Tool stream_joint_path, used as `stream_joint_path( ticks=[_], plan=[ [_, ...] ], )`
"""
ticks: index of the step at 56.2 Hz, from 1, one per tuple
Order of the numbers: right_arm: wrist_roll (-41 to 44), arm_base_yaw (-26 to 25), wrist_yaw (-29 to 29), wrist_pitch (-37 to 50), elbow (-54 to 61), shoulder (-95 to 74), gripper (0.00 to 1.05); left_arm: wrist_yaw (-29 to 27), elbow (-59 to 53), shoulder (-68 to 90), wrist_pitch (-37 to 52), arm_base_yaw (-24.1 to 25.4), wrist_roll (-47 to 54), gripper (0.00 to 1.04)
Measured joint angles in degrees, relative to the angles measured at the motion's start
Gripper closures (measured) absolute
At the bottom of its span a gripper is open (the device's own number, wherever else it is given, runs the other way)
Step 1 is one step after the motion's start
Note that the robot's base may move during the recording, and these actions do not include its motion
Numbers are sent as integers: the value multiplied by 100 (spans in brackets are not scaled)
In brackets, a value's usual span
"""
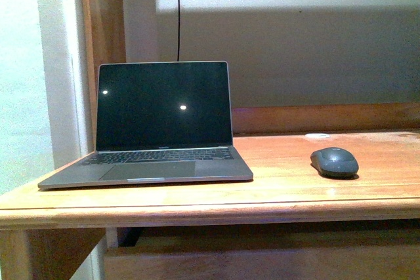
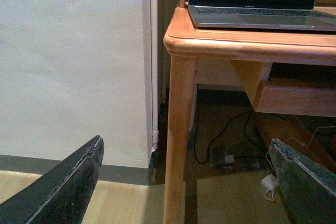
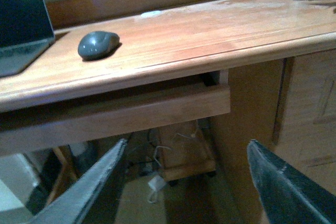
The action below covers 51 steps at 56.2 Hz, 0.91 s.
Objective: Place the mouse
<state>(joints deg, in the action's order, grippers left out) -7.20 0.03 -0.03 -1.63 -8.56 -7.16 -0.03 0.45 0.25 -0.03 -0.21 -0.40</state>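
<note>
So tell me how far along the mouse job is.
Looks done: the mouse sits on the desk, to the right of the open laptop, apart from it. In hand: nothing; the left tool and right tool are both open and empty, below the desk edge. Left: seemingly nothing.

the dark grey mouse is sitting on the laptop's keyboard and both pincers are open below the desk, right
Not quite. The front view shows the small dark grey oval mouse resting on the wooden desk, apart from the open grey laptop. Both pincers are open below the desk.
</note>
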Motion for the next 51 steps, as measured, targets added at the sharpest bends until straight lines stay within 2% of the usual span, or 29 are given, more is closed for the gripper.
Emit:
stream_joint_path(
  ticks=[6, 21, 51],
  plan=[
    [455, 0, -11, 28, 153, 116, 57, -2, 0, 0, 0, 0, 0, 8],
    [688, 0, -15, 90, 415, 304, 102, 0, 0, 0, 0, 0, 0, 8],
    [686, 0, -13, 151, 769, 675, 102, 0, 0, 0, 0, 0, 0, 8]
  ],
)
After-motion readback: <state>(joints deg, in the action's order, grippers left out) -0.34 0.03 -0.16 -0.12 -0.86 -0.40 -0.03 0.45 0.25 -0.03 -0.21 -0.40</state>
